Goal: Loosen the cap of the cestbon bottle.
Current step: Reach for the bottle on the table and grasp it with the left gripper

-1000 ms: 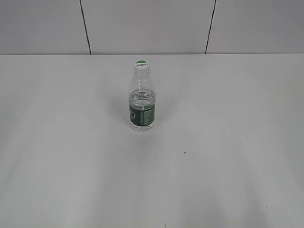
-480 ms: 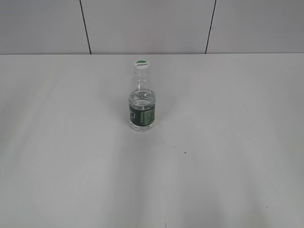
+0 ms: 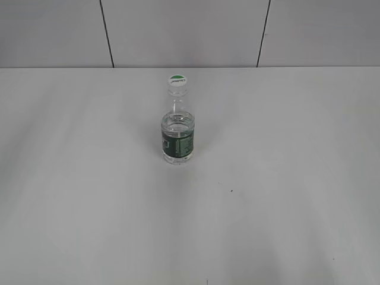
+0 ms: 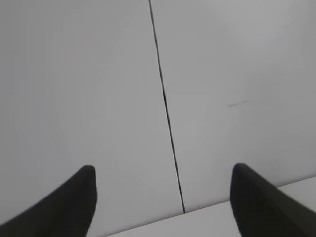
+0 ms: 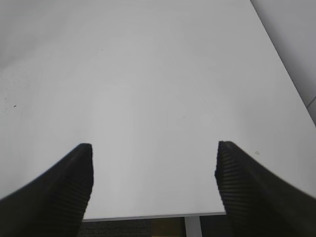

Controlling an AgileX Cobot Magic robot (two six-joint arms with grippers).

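Both jaws stand spread apart, gripping nothing: the left gripper [image 4: 163, 173] faces a seamed wall panel [image 4: 98, 98], the right gripper [image 5: 154, 150] hangs over the white table [image 5: 148, 74]. Mid-table, the cestbon bottle [image 3: 177, 127] stands upright, its cap [image 3: 177, 81] on.

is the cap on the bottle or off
On: the cap sits atop the neck of the upright cestbon bottle. Whether it is tight or loosened cannot be told.

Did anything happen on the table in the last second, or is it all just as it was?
Nothing visibly changed. The bottle stands upright in the same spot on the table with its cap on, and neither gripper has come near it.
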